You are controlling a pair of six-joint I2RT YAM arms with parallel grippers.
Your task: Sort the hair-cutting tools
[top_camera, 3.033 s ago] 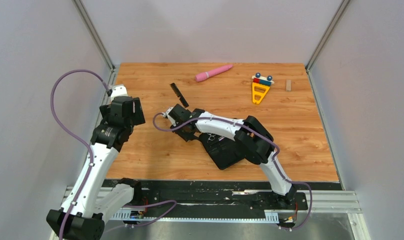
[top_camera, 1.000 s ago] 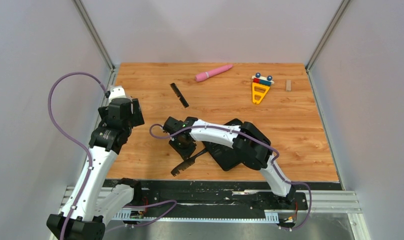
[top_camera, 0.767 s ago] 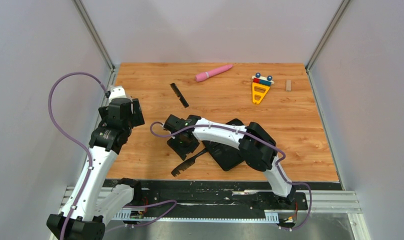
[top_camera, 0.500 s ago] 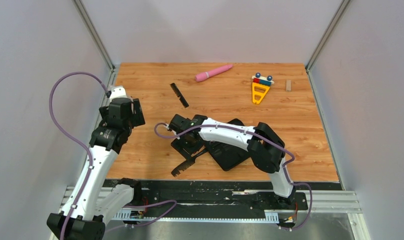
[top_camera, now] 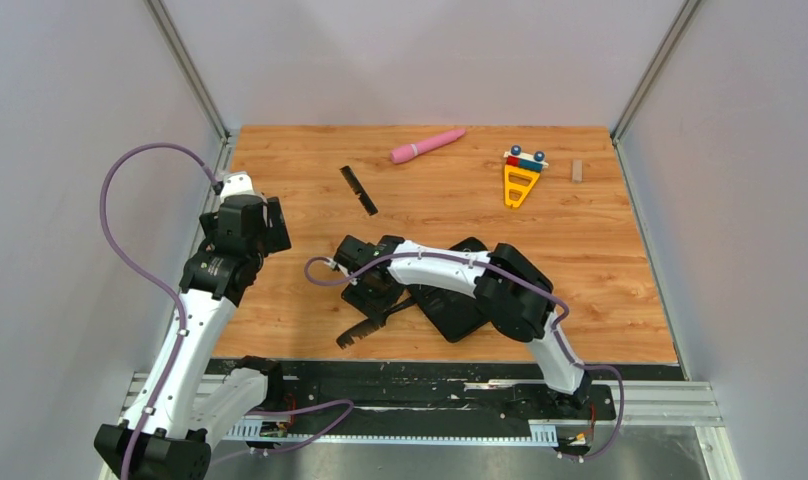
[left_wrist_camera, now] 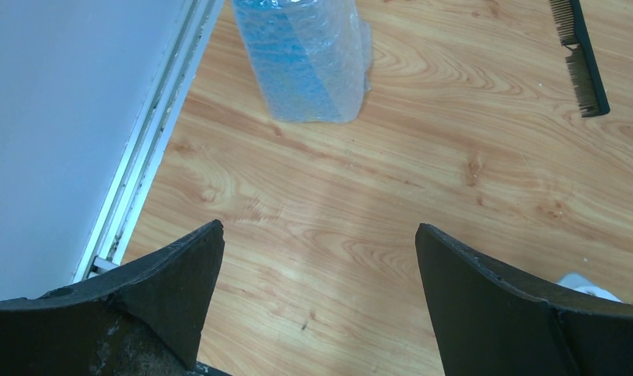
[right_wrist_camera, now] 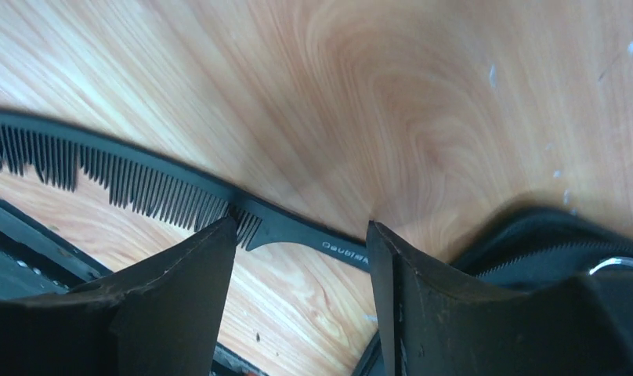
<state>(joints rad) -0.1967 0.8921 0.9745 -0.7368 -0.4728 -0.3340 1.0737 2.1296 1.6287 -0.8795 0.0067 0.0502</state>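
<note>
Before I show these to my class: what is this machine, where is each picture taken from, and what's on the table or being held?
Two robot arms stand at a wooden table. One picture looks down from above; the others come from cameras on each wrist. The left gripper is open over bare wood, holding nothing. The right gripper is open over a handled black comb lying flat beside a black zip case. Farther back lie a second comb, a pink wand and a yellow toy.

The overhead view looks down from behind the arm bases onto the whole wooden table (top_camera: 600,240), while each wrist view looks closely past its own fingers at the boards, the right one sharing the handled comb (right_wrist_camera: 141,184) (top_camera: 365,328) seen lower center overhead.
</note>
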